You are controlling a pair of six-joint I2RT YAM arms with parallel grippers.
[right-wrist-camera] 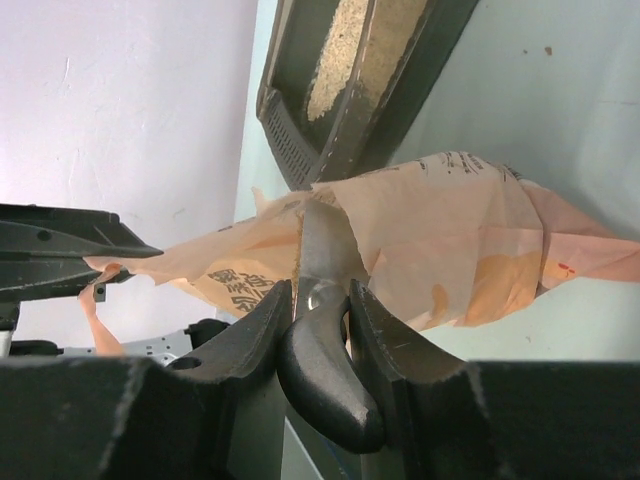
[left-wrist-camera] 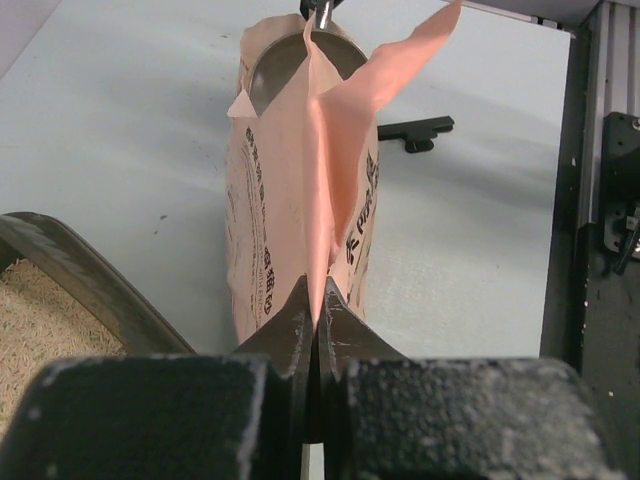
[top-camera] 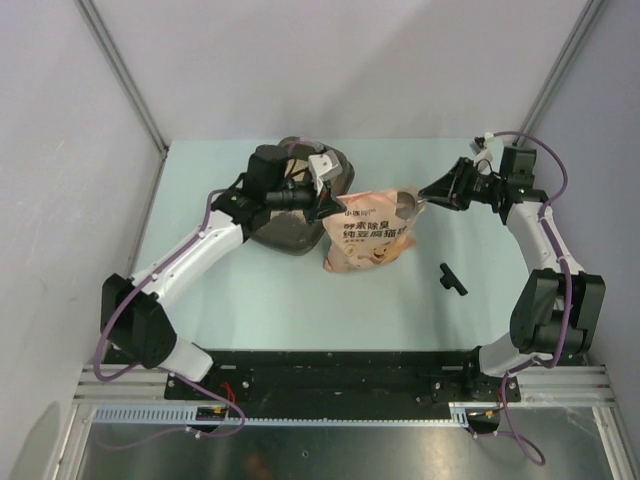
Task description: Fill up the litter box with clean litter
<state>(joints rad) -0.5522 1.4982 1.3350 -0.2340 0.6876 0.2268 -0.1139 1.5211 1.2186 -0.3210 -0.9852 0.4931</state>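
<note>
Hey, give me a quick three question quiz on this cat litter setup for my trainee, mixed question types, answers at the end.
1. True or false: the litter box already holds some litter.
2. What does the right tool grip? A) nothing B) the scoop C) the box rim
3. Fill in: the left tool pinches the edge of the pink ____.
Key: 1 true; 2 B; 3 bag.

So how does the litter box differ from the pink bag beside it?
The litter box is a dark rigid tray showing beige litter; the bag is soft, salmon-pink and printed. No tool grips the box; the left tool pinches the bag's edge. Both rest on the table.
</note>
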